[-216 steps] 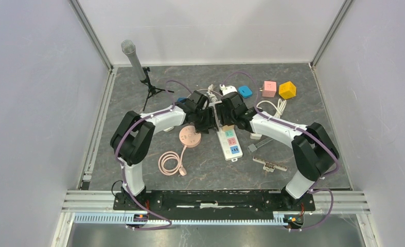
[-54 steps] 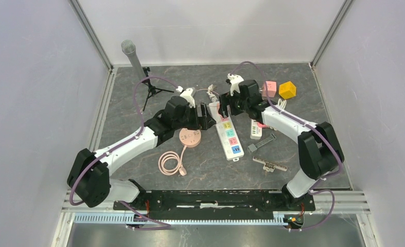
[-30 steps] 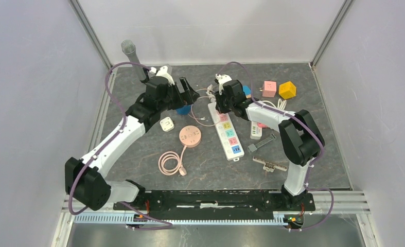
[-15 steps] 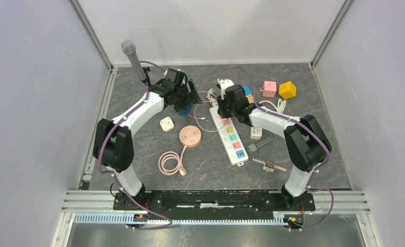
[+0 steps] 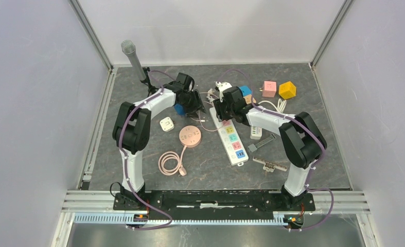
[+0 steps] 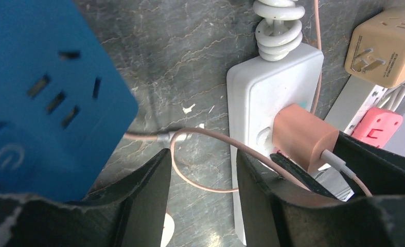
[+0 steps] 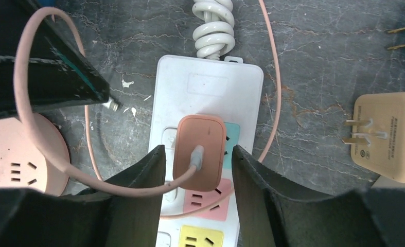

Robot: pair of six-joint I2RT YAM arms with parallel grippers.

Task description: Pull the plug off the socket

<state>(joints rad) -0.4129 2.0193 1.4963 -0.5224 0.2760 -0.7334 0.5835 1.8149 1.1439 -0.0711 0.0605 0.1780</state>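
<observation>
The salmon plug (image 7: 199, 153) sits in the top socket of the white power strip (image 7: 210, 85), with a pink cable looping out of it to the left. My right gripper (image 7: 197, 172) is open right over it, one finger on each side and a small gap to both. In the left wrist view the same plug (image 6: 304, 136) shows on the strip (image 6: 272, 77) at the right. My left gripper (image 6: 203, 182) is open just left of the strip, with only the pink cable (image 6: 205, 136) crossing between its fingers. From above, both grippers meet at the strip's (image 5: 231, 139) far end, the left (image 5: 195, 103) and the right (image 5: 222, 110); the plug is hidden there.
A blue cube socket (image 6: 40, 87) lies close on the left gripper's left. A beige adapter (image 7: 388, 144) lies right of the strip. A round pink socket (image 5: 190, 136) with its coiled cable (image 5: 170, 162), a microphone on a tripod (image 5: 133, 59), pink (image 5: 269, 88) and yellow (image 5: 287, 90) cubes stand around.
My left arm has moved towards the strip's far end, its jaws narrowing. My right gripper has narrowed around the plug. The strip has shifted slightly.
</observation>
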